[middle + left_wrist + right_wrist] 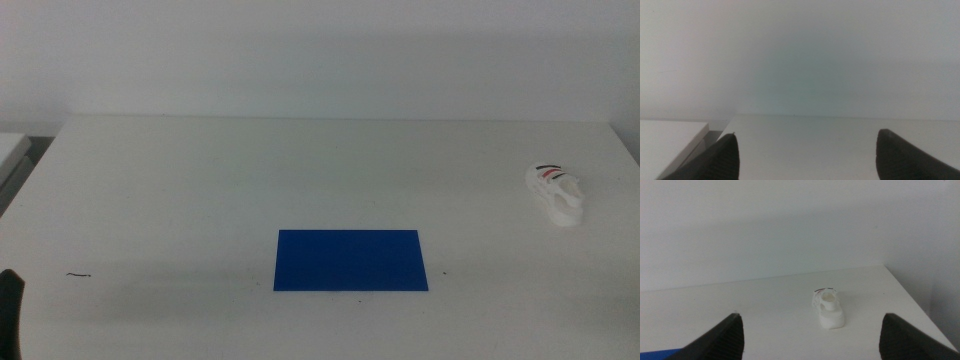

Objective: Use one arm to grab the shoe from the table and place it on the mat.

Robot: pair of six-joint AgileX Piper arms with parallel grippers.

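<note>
1. Nearest the camera in the middle view, a dark piece shows at the lower left edge of the picture, probably the left gripper (pixel 10 312) at rest, though too little of it is in view to be sure.
2. In the left wrist view the left gripper's (pixel 805 150) two dark jaws stand wide apart with nothing between them; only the bare white table (pixel 805 135) and the wall lie ahead of them.
3. In the right wrist view the right gripper (pixel 812 332) also has its jaws spread wide and holds nothing. The arm itself is out of the middle view.
4. A small dark squiggle (pixel 79 275) lies on the table (pixel 200 180) near its front left.
5. The mat (pixel 351 260), a flat dark-blue rectangle, lies on the front middle of the table with nothing on it.
6. The shoe (pixel 557 194) sits on the table further back, near the right edge and well apart from the mat. In the right wrist view the shoe (pixel 828 310) stands ahead of the open jaws, not touched by them, its red and black straps faint.
</note>
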